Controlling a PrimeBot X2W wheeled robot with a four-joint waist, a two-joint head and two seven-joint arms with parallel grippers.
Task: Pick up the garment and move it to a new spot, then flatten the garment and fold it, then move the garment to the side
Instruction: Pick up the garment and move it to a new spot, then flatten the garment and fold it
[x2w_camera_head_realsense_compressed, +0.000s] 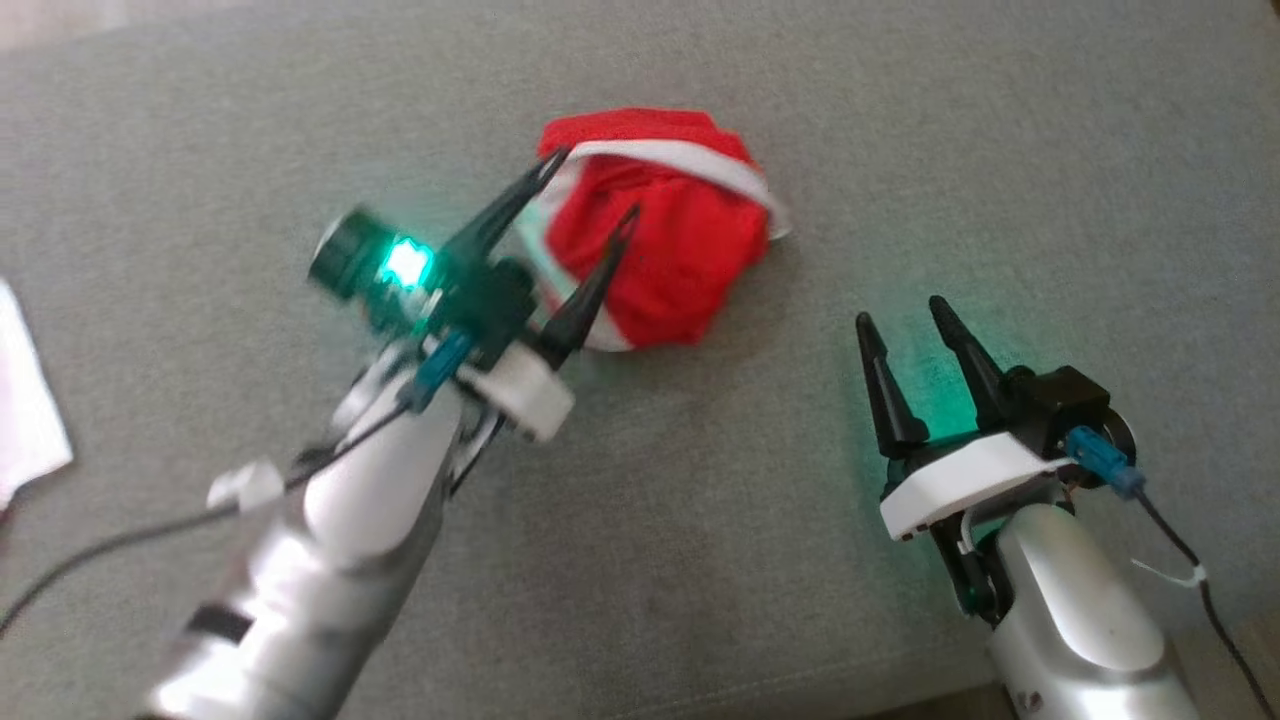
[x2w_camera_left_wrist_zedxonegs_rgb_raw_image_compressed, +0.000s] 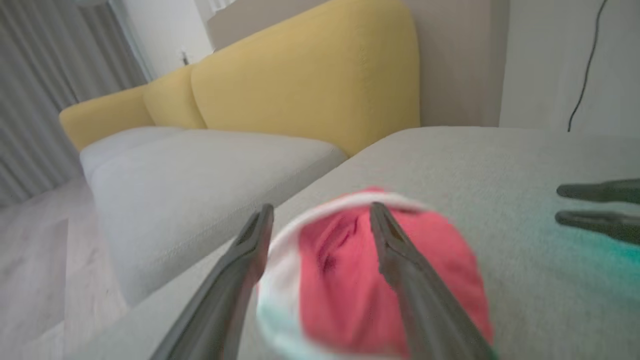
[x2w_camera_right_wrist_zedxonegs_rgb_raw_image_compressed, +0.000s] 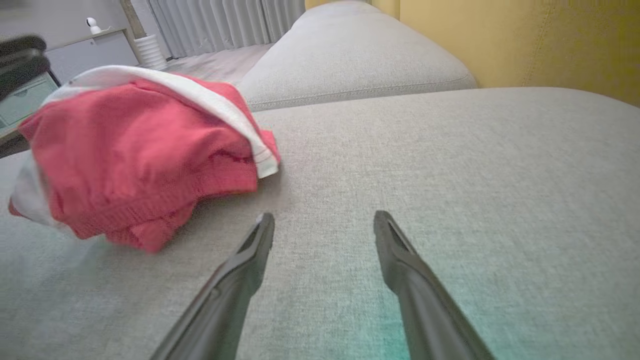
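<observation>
- Red knitted garment (x2w_camera_head_realsense_compressed: 670, 240) with a white trim band lies crumpled in a heap on the grey woven sofa cushion (x2w_camera_head_realsense_compressed: 700, 560).
- Left pincer (x2w_camera_head_realsense_compressed: 595, 185): fingers apart, positioned over the near-left edge of the garment; contact cannot be confirmed.
- Right pincer (x2w_camera_head_realsense_compressed: 902, 312): fingers apart, holding nothing, low over bare cushion to the right of the garment and clear of it.
- White cloth (x2w_camera_head_realsense_compressed: 25, 400) lies at the far-left edge of the cushion, well apart from the garment.
</observation>
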